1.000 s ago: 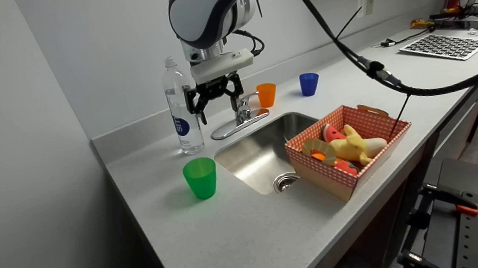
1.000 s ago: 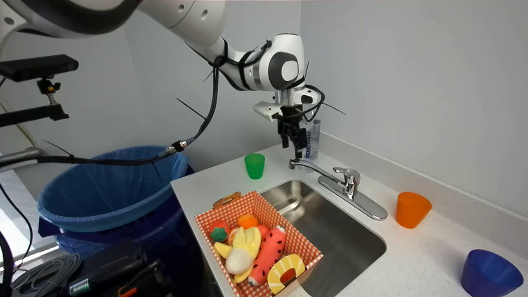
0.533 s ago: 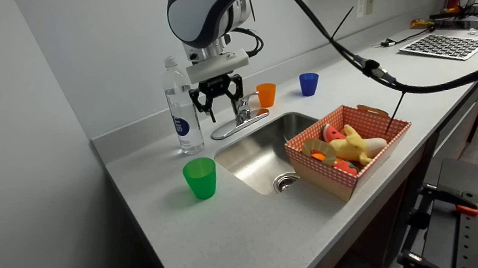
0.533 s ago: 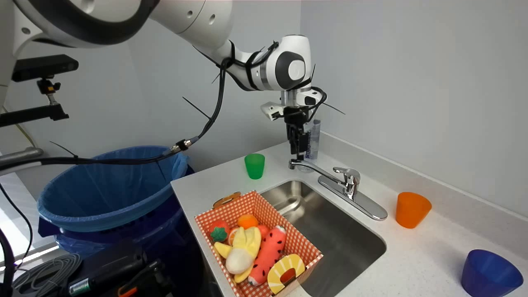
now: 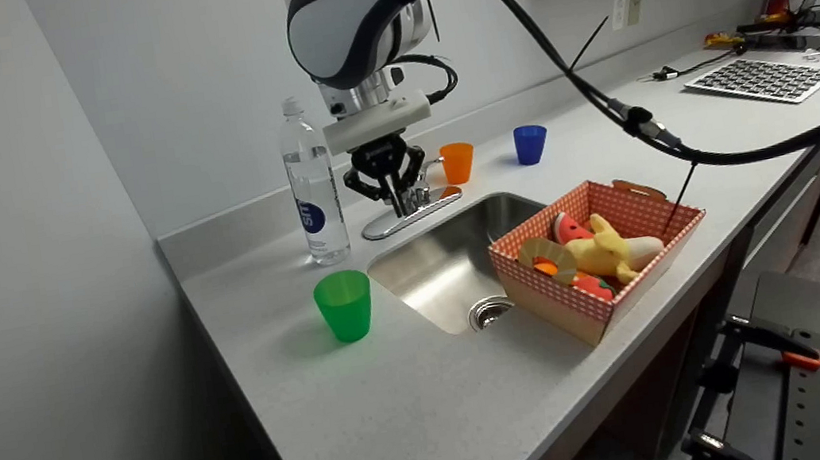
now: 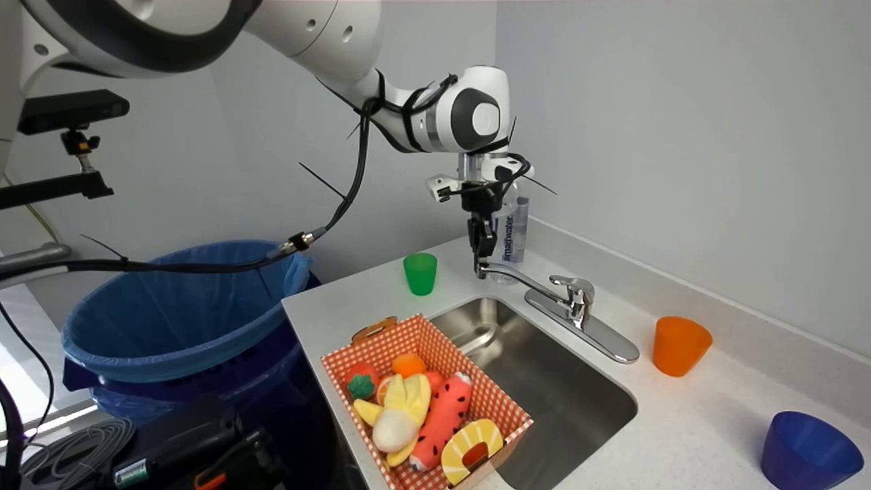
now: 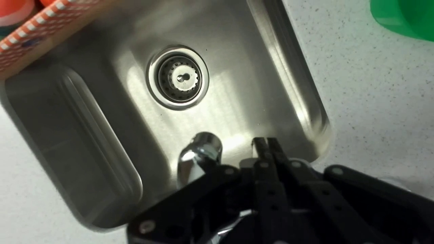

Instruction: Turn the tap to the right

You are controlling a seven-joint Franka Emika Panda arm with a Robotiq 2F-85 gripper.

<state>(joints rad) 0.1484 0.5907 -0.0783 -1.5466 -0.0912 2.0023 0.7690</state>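
The silver tap (image 6: 580, 299) stands on its plate behind the sink, and its long spout (image 6: 520, 277) reaches out toward the green-cup end. In the wrist view the spout's rounded end (image 7: 200, 156) shows just left of my gripper (image 7: 266, 139). My fingers are together there, with only a thin gap and nothing held between them. Seen in both exterior views, the gripper (image 5: 398, 203) points down, its tips (image 6: 479, 272) low beside the spout's end. Whether they touch the spout I cannot tell. The gripper partly hides the tap (image 5: 419, 196) in an exterior view.
A clear bottle (image 5: 314, 203) stands behind the gripper. Around the sink (image 5: 426, 284) are a green cup (image 5: 345, 307), an orange cup (image 6: 680, 346) and a blue cup (image 6: 810, 452). A checkered box (image 5: 550, 310) of toy food overhangs the sink's front.
My gripper's fingers have gone from wide open to shut. The gripper has also dropped lower, to the level of the spout's end. The tap has not visibly moved.
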